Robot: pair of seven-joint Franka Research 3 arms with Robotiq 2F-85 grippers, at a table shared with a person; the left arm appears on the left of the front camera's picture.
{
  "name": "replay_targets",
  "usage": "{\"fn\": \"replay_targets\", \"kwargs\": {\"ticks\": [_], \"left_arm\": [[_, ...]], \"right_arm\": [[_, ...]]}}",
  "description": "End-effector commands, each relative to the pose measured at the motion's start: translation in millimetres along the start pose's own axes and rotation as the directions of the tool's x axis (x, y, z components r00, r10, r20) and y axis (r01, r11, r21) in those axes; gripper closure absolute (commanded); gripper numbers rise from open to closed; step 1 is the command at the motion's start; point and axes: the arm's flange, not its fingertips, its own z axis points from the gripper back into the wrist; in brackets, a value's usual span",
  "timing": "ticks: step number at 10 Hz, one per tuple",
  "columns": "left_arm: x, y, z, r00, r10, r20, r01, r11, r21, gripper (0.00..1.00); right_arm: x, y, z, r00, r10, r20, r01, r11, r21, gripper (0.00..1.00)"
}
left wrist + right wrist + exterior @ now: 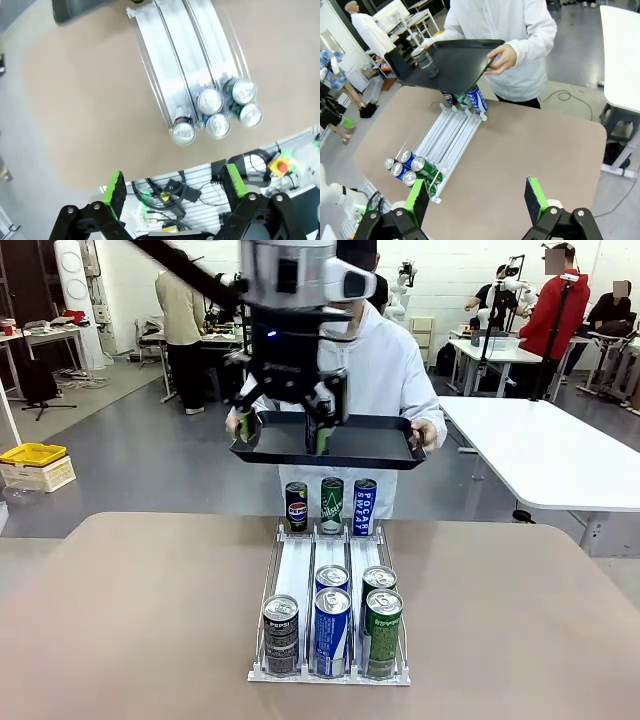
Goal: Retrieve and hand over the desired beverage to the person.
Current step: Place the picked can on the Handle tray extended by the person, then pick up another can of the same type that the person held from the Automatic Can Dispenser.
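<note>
Apparently the handover was near its end: a dark can (425, 59) stood on the black tray (465, 62) held by the person (510, 25), while the left gripper (174, 184) hung spread and empty, like the right gripper (476, 196). Next, the left arm needed lifting clear of the tray.

PEPSI – blk can (281, 635); POCARI SWEAT – blue can (365, 507).

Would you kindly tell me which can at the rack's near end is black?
The Pepsi can, alone in the left lane; the others are blue or green.
</note>
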Motion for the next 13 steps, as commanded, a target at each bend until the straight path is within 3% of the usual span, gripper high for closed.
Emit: {"fn": "replay_targets", "kwargs": {"ticks": [1, 4, 6, 13], "left_arm": [[-29.2, 59.5, -35.8, 0.999, 0.015, -0.051, -0.021, 0.991, -0.129, 0.0], [-54.8, 76.2, -46.5, 0.996, 0.025, -0.086, -0.037, 0.989, -0.141, 0.0], [-40.4, 76.7, -46.0, 0.994, 0.039, -0.1, -0.051, 0.991, -0.122, 0.0], [-43.2, 75.9, -47.6, 0.994, 0.045, -0.104, -0.057, 0.991, -0.119, 0.0]], "right_arm": [[0.8, -0.4, -1.5, 1.0, -0.003, 0.009, 0.003, 1.0, 0.027, 0.0], [0.8, -0.4, -1.5, 1.0, -0.003, 0.009, 0.003, 1.0, 0.027, 0.0], [0.8, -0.4, -1.5, 1.0, -0.003, 0.009, 0.003, 1.0, 0.027, 0.0], [0.8, -0.4, -1.5, 1.0, -0.003, 0.009, 0.003, 1.0, 0.027, 0.0]]}}
